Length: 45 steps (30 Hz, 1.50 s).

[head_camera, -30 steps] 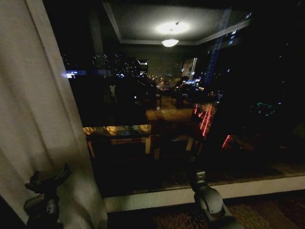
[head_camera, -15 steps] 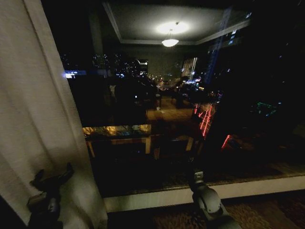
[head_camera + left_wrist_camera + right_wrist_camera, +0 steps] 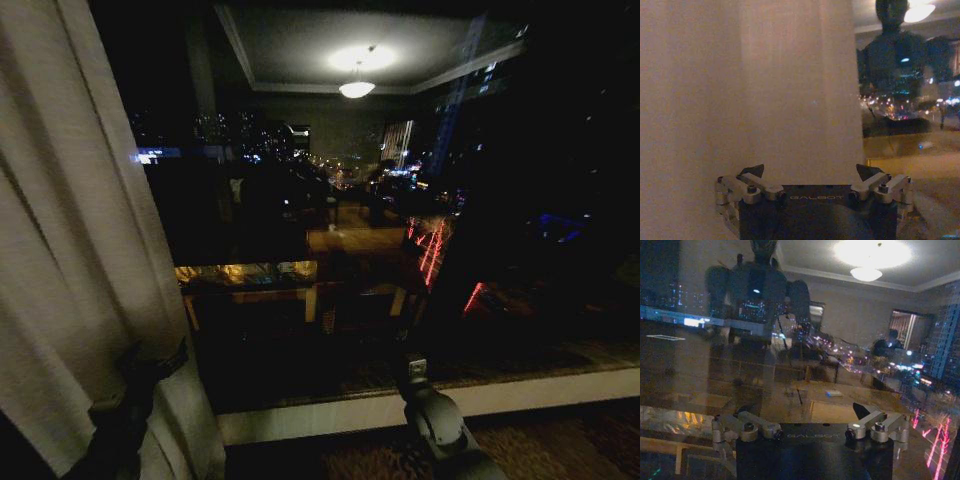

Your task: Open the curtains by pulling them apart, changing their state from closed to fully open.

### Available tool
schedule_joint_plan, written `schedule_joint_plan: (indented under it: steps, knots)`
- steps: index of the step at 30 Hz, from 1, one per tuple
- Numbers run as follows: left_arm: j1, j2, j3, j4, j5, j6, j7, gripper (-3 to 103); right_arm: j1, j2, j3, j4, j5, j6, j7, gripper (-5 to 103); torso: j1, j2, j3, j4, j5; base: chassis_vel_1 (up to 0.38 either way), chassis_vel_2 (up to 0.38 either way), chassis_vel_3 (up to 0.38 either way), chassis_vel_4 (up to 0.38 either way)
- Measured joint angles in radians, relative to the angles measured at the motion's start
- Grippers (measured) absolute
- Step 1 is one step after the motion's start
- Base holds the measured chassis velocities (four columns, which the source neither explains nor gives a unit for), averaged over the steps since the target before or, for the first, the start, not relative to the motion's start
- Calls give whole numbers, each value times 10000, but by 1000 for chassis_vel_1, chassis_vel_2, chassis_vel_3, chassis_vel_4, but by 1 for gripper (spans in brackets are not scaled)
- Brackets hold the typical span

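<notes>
Night window scene. The left end effector [image 3: 150, 362] is spread wide, its 2 fingers empty, right up against the pale sheer curtain [image 3: 70, 260]. The curtain hangs directly ahead of it and beyond it to the left, pleats running floor to ceiling. The right end effector [image 3: 810, 422], also spread, faces bare window glass [image 3: 400, 200], well apart from any fabric. The left arm is nearer.

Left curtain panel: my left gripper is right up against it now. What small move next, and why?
Probably close the left gripper on the curtain. In the left wrist view its fingers stand open with the sheer fabric's edge between them, so a grip looks available. The window beside it is already bare, so afterwards drag the panel further left. The right gripper waits open at the glass.
</notes>
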Motion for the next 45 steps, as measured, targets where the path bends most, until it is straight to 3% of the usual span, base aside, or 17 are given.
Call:
schedule_joint_plan:
  steps: [2,7,9,10,11,13,15,18,20,22,25,29,35,38,42,43,45]
  knots:
    - [-92,60,2,168,-40,-2,-22,103,46,28,-36,-25,-7,0,2,100,0,0,0,1,-1,0,0,0,0]
    - [-285,146,-10,517,-171,-176,-19,85,126,115,-151,-45,-94,1,13,100,0,-1,0,1,-1,0,0,0,0]
    - [-296,150,-15,548,-239,-206,36,85,135,132,-163,-48,-173,4,15,100,0,0,0,1,0,0,0,0,0]
    - [-300,151,-16,564,-275,-217,80,80,138,140,-166,-50,-208,5,15,100,0,0,0,1,0,0,0,0,0]
    - [-347,161,-39,648,-329,-245,280,64,147,159,-166,-52,-245,11,19,100,0,-1,0,1,0,0,0,0,0]
    - [-378,170,-39,683,-333,-246,307,64,147,163,-162,-57,-246,14,20,100,0,0,1,1,0,0,0,0,0]
    - [-451,198,-21,762,-335,-247,336,47,149,169,-130,-88,-248,24,23,100,0,0,0,1,0,0,0,0,0]
    - [-482,216,-16,806,-337,-247,351,42,150,169,-103,-115,-248,33,26,100,0,0,0,1,0,0,0,0,0]
    - [-513,252,-15,876,-342,-247,367,31,152,167,-61,-172,-248,50,29,100,0,0,0,0,1,0,0,0,0]
    - [-517,258,-15,883,-345,-248,369,31,153,166,-55,-180,-248,52,29,100,0,0,0,1,1,0,0,0,0]
    - [-572,288,-17,941,-371,-248,374,15,190,184,-41,-251,-250,70,32,100,0,0,0,1,1,0,0,0,0]
    - [-594,293,-36,956,-378,-249,375,2,252,217,-57,-307,-264,81,34,100,0,-1,0,1,0,0,0,0,0]
    - [-585,291,-178,905,-342,-381,328,0,331,277,-111,-362,-287,85,35,100,0,0,0,0,-1,0,0,0,0]
    - [-595,259,-295,772,-313,-359,-19,0,335,301,-144,-380,-308,86,35,100,0,0,0,1,-1,0,0,0,0]
    - [-928,378,-826,535,-296,347,-2272,0,349,316,-188,-396,-331,89,35,100,0,0,0,0,1,0,0,0,0]
    - [-928,378,-826,535,-296,347,-2272,0,349,316,-188,-396,-331,89,35,100,0,0,0,0,1,0,0,0,0]
    - [-999,420,-979,476,-351,610,-3055,0,372,326,-217,-413,-331,89,34,100,0,0,0,0,0,0,0,0,0]
